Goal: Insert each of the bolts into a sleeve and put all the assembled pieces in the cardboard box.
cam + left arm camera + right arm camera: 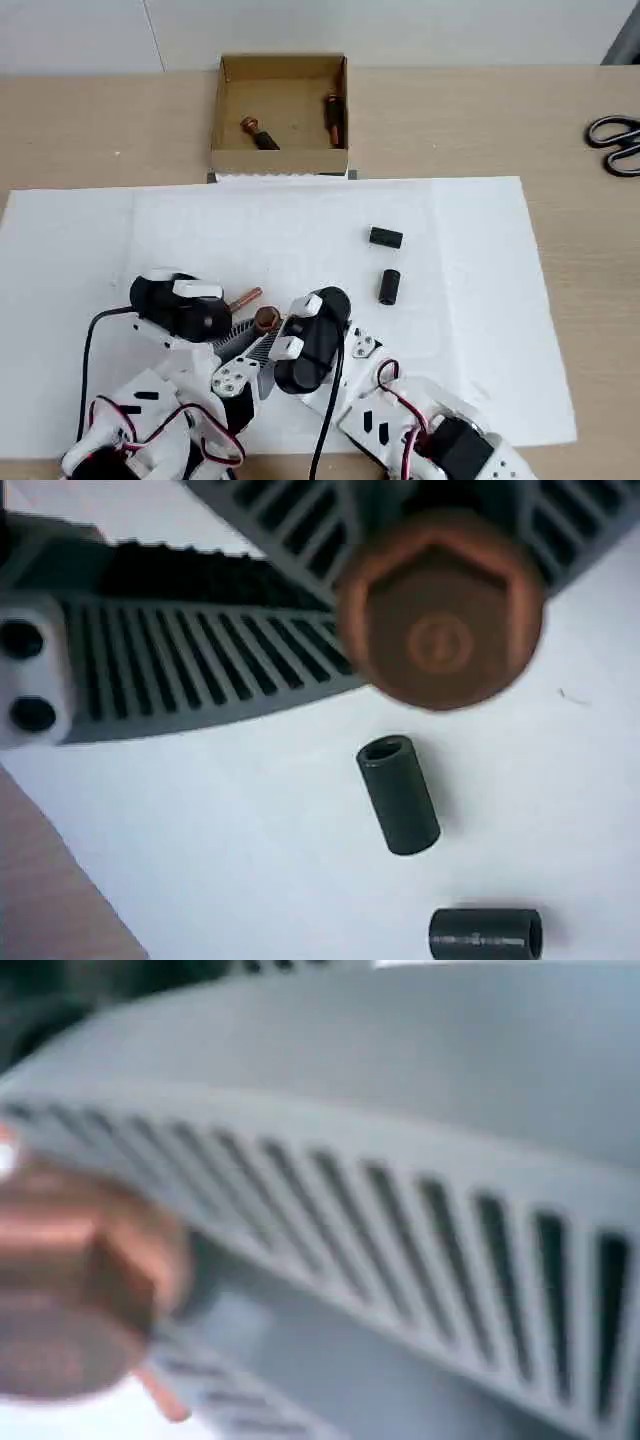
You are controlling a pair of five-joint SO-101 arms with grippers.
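the cardboard box stood at the far edge of the white paper sheet, opposite the arms. inside it lay two assembled pieces: one assembled piece near the box's middle, tilted, and the other assembled piece along the wall on the right arm's side.

two bare sleeves lay on the sheet on the arms' side of the box, offset toward the right arm. the first sleeve was closer to the box, and the second sleeve lay just beyond it, the two apart.

farther from the box, close to the arms, the right gripper looked clenched on the held bolt, whose copper hex head faced the left wrist camera with both sleeves behind it. the left gripper sat just beside, on the left arm's side; whether it was released or clenched could not be told. the loose bolt lay on the sheet just beside the held one, slightly nearer the box.

scissors rested on the wooden table, well apart from the box on the right arm's side.
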